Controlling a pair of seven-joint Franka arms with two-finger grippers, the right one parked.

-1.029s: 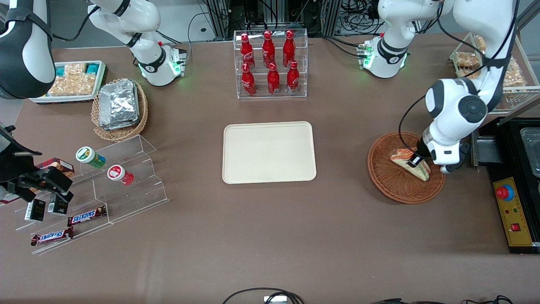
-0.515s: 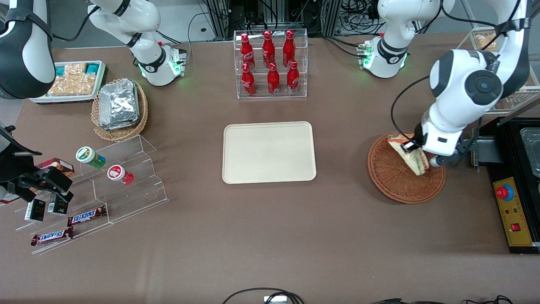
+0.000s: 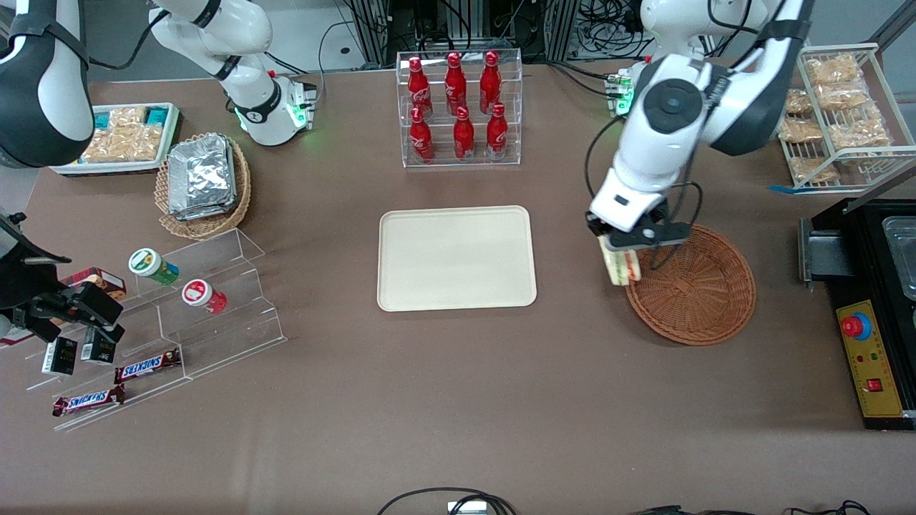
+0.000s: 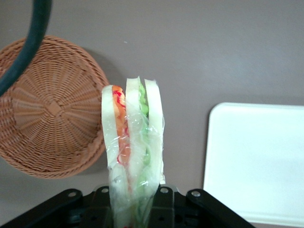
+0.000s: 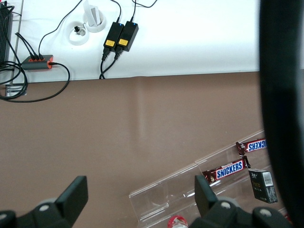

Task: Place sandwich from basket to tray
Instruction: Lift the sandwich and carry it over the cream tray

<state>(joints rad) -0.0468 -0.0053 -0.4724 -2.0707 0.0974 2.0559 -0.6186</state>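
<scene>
My left gripper (image 3: 621, 250) is shut on the clear-wrapped sandwich (image 3: 620, 266), a pale wedge with orange-red and green layers. It hangs in the air over the rim of the round reddish-brown wicker basket (image 3: 705, 300), on the side facing the tray. The basket holds nothing. The cream-beige tray (image 3: 456, 258) lies flat at the table's middle, a short gap from the sandwich. In the left wrist view the sandwich (image 4: 133, 142) stands upright between the black fingers (image 4: 164, 209), with the basket (image 4: 47, 114) to one side and the tray (image 4: 259, 161) to the other.
A clear rack of red bottles (image 3: 458, 107) stands farther from the front camera than the tray. A wire rack of bagged snacks (image 3: 837, 114) and a black box with a red button (image 3: 869, 357) sit at the working arm's end. A tan basket of foil packets (image 3: 204, 182) and a clear stepped stand (image 3: 172, 322) lie toward the parked arm's end.
The gripper lifted the sandwich out of the basket and carried it toward the tray, to the basket's rim. The basket is now bare.
</scene>
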